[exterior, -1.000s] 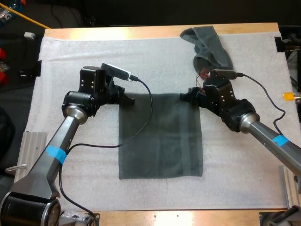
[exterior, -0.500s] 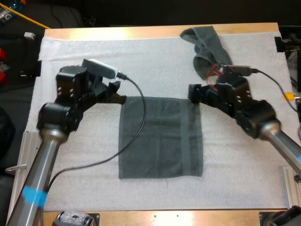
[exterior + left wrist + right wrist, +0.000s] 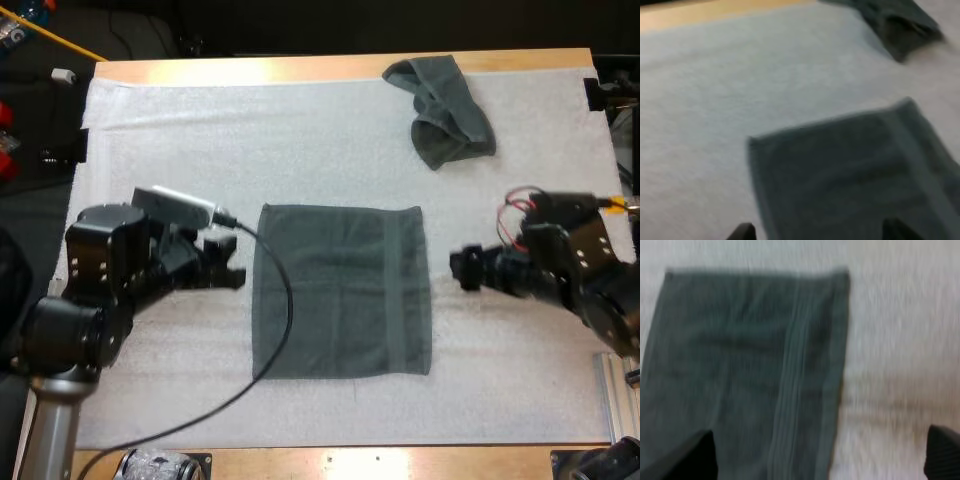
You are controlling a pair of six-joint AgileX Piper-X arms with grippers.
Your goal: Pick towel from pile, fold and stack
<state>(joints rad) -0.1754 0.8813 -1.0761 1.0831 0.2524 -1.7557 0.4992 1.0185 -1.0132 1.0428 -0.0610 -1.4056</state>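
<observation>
Two sets of jaws, both apart, flank the flat towel (image 3: 340, 290), the crumpled towel (image 3: 445, 105) well beyond

A dark grey-green terry towel (image 3: 340, 290) lies spread flat in the middle of the white mat (image 3: 150, 130), a near-square sheet with straight edges and one woven band running near its right edge, from far side to near side. A second dark grey-green towel (image 3: 445, 110) lies crumpled and bunched at the mat's far right, well apart from the flat one.
</observation>
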